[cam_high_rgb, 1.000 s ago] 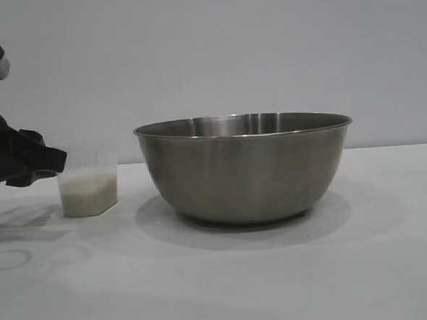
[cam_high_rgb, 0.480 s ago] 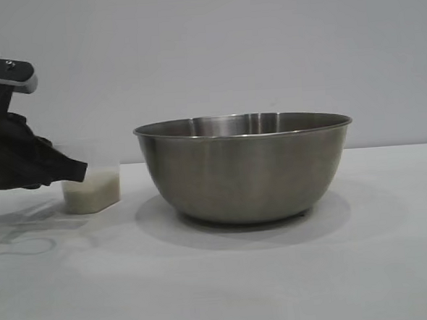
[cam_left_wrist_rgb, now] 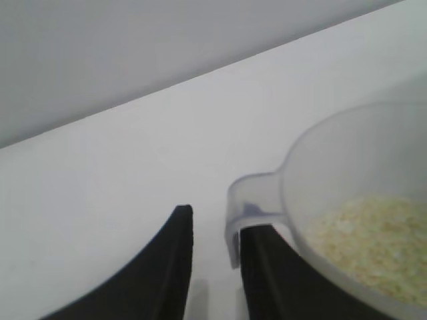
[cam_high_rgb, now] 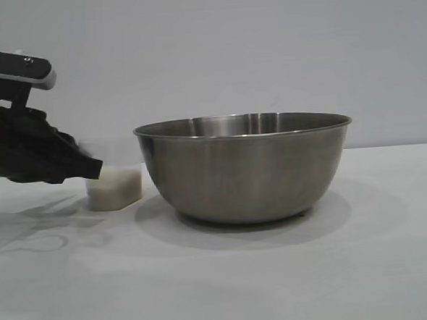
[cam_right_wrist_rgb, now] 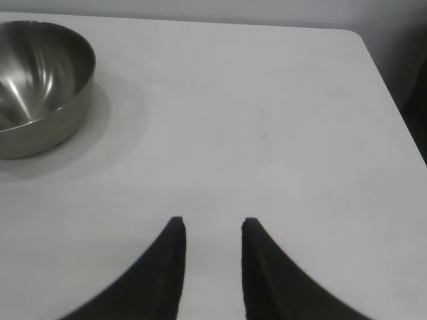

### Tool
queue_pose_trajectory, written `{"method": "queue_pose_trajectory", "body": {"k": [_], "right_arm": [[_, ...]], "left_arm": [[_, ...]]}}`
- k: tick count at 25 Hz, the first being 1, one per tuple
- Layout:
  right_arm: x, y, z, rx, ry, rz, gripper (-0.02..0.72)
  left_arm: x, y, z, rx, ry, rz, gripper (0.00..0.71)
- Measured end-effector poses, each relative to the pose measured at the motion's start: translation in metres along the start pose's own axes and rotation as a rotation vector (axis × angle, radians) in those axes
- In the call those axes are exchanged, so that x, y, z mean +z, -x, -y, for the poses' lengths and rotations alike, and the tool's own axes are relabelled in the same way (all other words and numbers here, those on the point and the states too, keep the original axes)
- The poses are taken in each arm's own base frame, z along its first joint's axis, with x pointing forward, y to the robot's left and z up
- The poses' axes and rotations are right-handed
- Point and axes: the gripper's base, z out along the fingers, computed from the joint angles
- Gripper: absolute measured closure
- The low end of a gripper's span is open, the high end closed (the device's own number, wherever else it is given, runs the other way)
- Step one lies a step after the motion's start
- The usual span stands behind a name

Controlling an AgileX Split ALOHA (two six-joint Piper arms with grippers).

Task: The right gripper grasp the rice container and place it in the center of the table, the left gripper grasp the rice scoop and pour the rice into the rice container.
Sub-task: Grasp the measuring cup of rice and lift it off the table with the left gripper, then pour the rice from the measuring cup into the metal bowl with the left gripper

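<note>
The rice container point(cam_high_rgb: 244, 169), a big steel bowl, stands at the middle of the white table point(cam_high_rgb: 278, 272). Just to its left is the rice scoop point(cam_high_rgb: 115, 182), a clear cup with white rice point(cam_high_rgb: 115, 193) in its lower part. My left gripper point(cam_high_rgb: 91, 167) reaches in from the left and is open around the scoop's loop handle point(cam_left_wrist_rgb: 250, 193). In the left wrist view, one finger of the left gripper point(cam_left_wrist_rgb: 217, 223) passes under the loop beside the scoop point(cam_left_wrist_rgb: 347, 167) and its rice point(cam_left_wrist_rgb: 367, 240). My right gripper point(cam_right_wrist_rgb: 213, 223) hangs open over bare table, far from the bowl point(cam_right_wrist_rgb: 37, 80).
The table's far edge and rounded corner point(cam_right_wrist_rgb: 353, 33) show in the right wrist view. A plain grey wall point(cam_high_rgb: 265, 48) stands behind the table. Bare table point(cam_high_rgb: 389, 193) lies right of the bowl.
My left gripper has moved right and a little up, bringing the scoop with it a little closer to the bowl. The bowl has not moved.
</note>
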Motion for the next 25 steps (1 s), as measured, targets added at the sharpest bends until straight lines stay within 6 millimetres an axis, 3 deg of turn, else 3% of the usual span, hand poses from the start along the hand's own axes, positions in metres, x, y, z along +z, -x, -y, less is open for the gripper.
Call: {"method": "queue_pose_trajectory", "body": {"k": [7,20,25], "right_arm": [[0.000,0.000,0.000,0.000,0.000,0.000,0.498],[0.000,0.000,0.000,0.000,0.000,0.000,0.498],[0.000,0.000,0.000,0.000,0.000,0.000,0.498]], "left_arm": [[-0.001,0.010,-0.003,0.001,0.008,0.026,0.710],[-0.022,0.105,-0.003,0.259,-0.121,0.338,0.710],[-0.017,0.128,0.004,0.413,-0.212,0.456,0.710]]}}
